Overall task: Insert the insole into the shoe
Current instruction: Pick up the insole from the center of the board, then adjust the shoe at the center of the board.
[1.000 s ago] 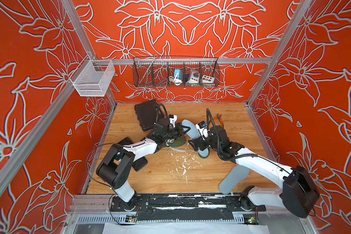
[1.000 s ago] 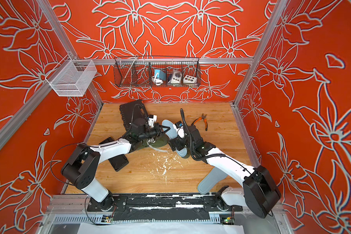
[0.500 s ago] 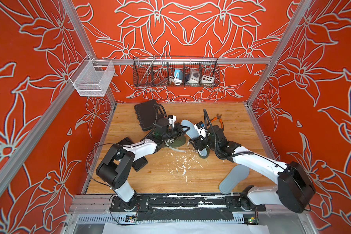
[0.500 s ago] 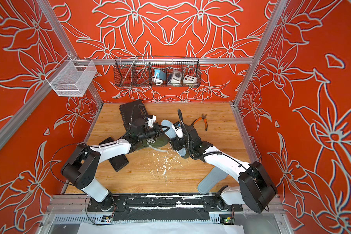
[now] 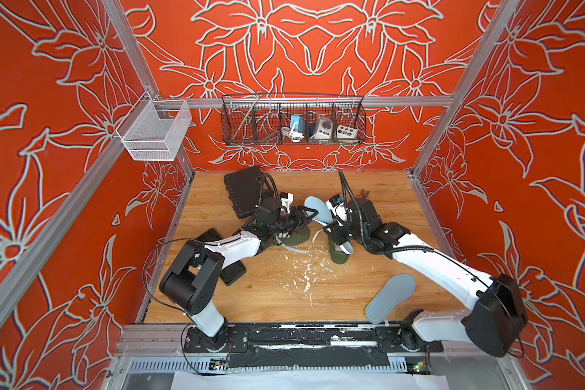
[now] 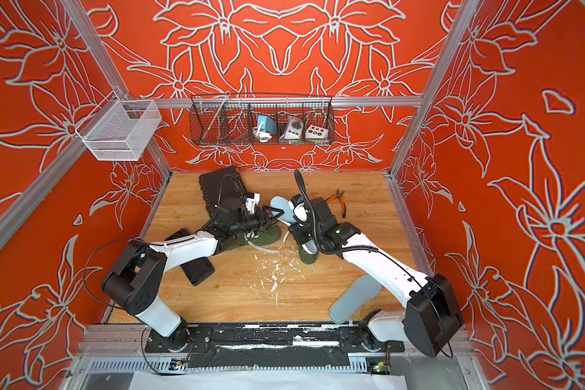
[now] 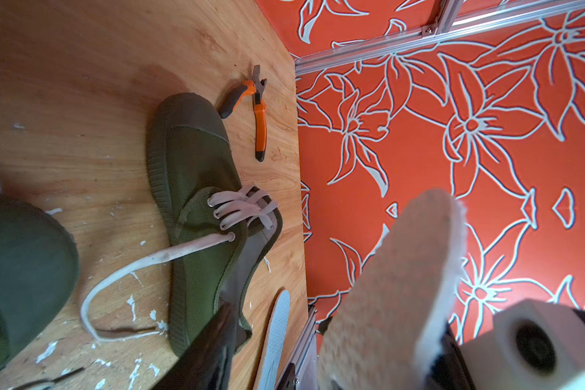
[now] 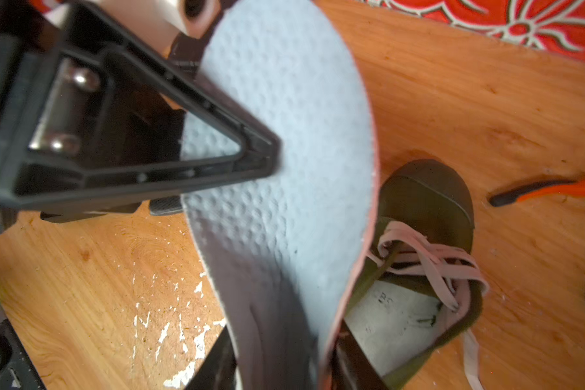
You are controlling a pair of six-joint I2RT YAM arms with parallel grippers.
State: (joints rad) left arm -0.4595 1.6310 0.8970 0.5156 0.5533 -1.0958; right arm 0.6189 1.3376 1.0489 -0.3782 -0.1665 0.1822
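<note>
left gripper (image 5: 313, 216) stands about half open and grips nothing. one black finger (image 8: 257, 155) touches the insole's blue dimpled face, and the other stays apart from its fuzzy underside.

the insole (image 5: 316, 207) hangs over the table between the two grippers. its long axis slants: the broad end points up toward the back wall and the left, the narrow end points down. the blue face looks upward in both top views.

right gripper (image 8: 284, 366) is closed on the narrow end, which bows between its fingers just above the shoe's mouth.

the shoe (image 7: 196, 175) is green and sits on its sole. its toe points to the back wall and its heel to the near edge. the white inner floor shows, and a lace (image 7: 149, 260) trails over the wood.

the table (image 5: 318, 304) is light wood. from left to right it carries:
- a black pad (image 5: 232, 271)
- a black case (image 5: 245, 190) at the back
- the other shoe (image 5: 299, 236) under the left gripper
- white flecks (image 5: 301, 273)
- orange pliers (image 6: 339, 199) near the shoe's toe
- a spare insole (image 5: 389, 297) at the near edge, well apart

a white basket (image 5: 156, 135) hangs on the left rail. a dark wire rack (image 5: 237, 125) holding small boxes hangs on the back rail. the walls (image 5: 301, 50) are orange with white flower outlines.
</note>
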